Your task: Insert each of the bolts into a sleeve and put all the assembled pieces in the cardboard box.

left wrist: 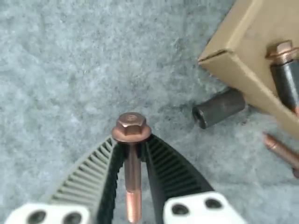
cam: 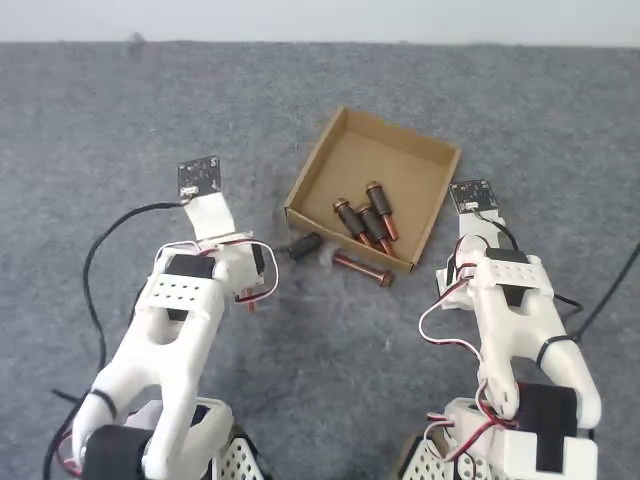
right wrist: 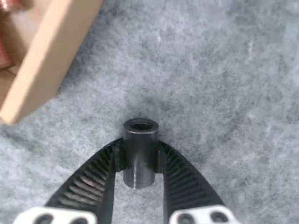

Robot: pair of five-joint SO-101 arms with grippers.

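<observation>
Left wrist view has the left gripper with its fingers closed on a copper bolt, clamping the shank just under the hex head. The right gripper pinches a dark sleeve between its fingers. The cardboard box sits at 12 o'clock of the arms and holds three assembled pieces. A loose sleeve lies at its 7 o'clock corner and a loose bolt at 6 o'clock.

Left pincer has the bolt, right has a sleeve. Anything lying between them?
Yes. A loose sleeve and a loose bolt lie on the carpet between the left pincer and right pincer, just outside the cardboard box's near wall.
</observation>
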